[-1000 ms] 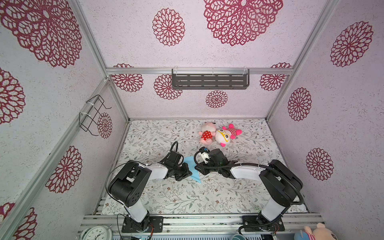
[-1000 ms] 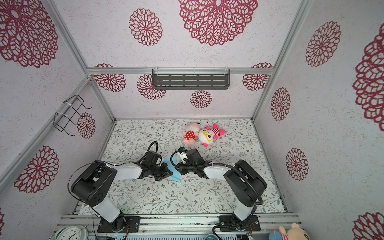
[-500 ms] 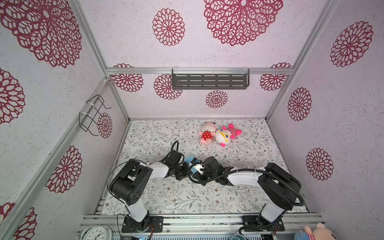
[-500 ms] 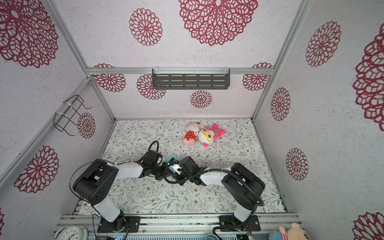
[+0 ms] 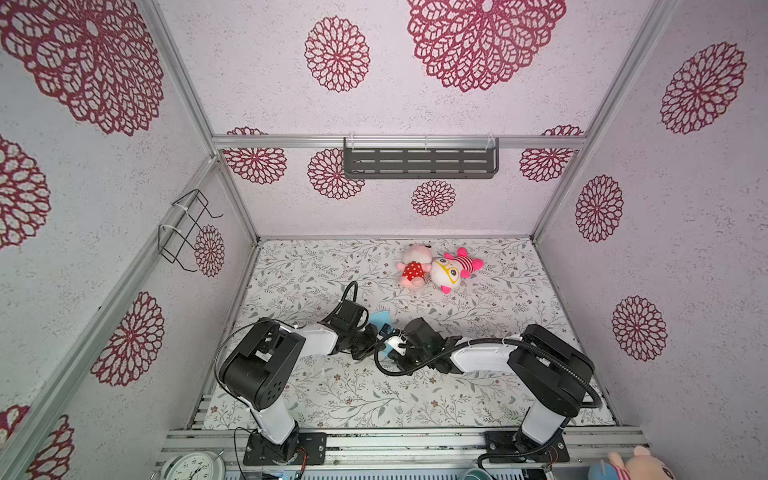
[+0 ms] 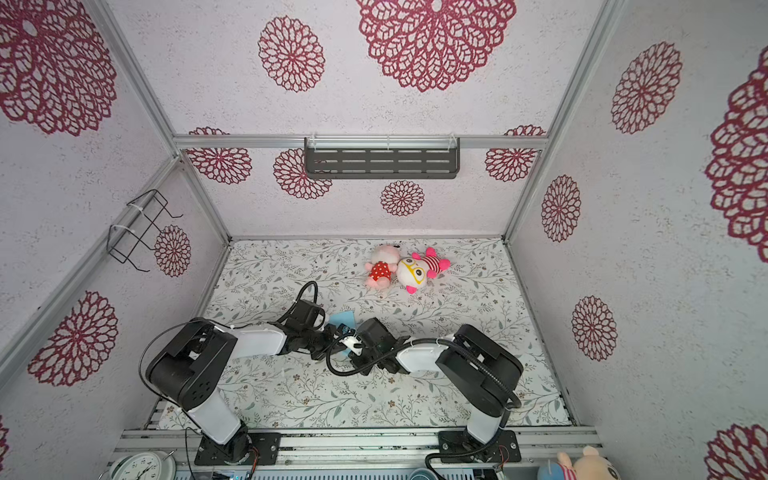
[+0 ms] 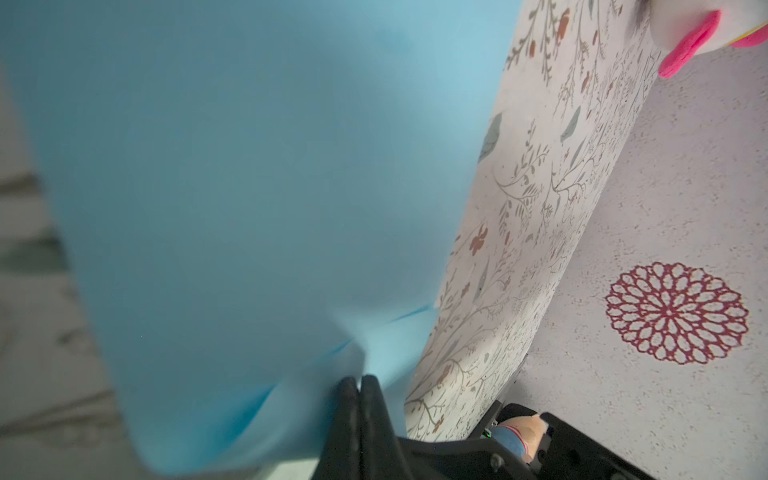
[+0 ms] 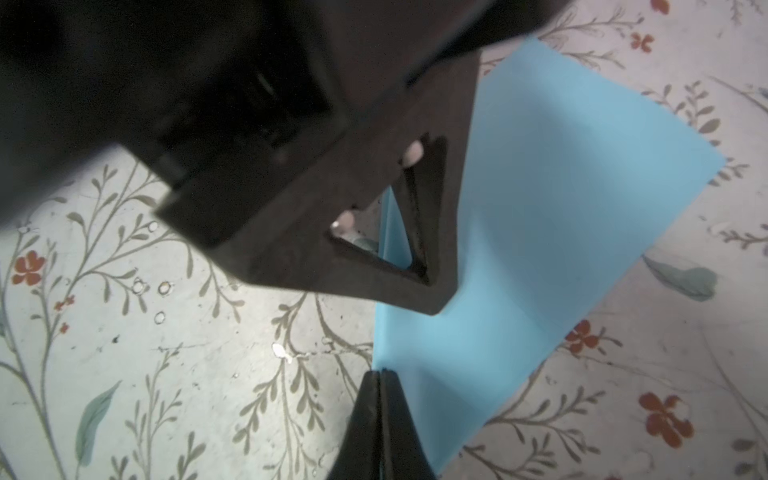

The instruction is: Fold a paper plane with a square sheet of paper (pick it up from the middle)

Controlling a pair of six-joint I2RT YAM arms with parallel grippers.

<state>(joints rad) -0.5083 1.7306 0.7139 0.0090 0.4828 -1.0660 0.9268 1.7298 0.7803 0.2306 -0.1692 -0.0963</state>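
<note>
Nearest, on the front rail, lies a round white clock (image 5: 191,467) (its dial figures are too small to read), and at the other corner sits a pink-and-blue plush animal (image 5: 631,465). Over the floral-printed white table (image 5: 332,395) the two black-and-white arms reach inward and meet near the middle. The right tool (image 8: 380,374) has its tips pressed together on a lower corner of the light-blue sheet of thin paper (image 8: 561,187). The left tool (image 7: 359,380) is likewise clamped tight on the sheet, and in the right wrist view its black triangular finger (image 8: 444,232) lies against the blue face. The sheet is bent along a soft crease; whether its lower edge touches the table cannot be told. In both top views only a small blue piece (image 5: 380,321) (image 6: 343,319) shows between the tools, its long axis running roughly near to far and its free corner pointing toward the back. Farther on, well apart from the sheet, two plush toys lie touching: a pink one in a red spotted dress (image 5: 413,270) and a white-faced one with yellow glasses (image 5: 451,270). A black wire basket (image 5: 183,228) hangs on the left wall, and a dark grey slotted shelf (image 5: 419,164) on the back wall.
</note>
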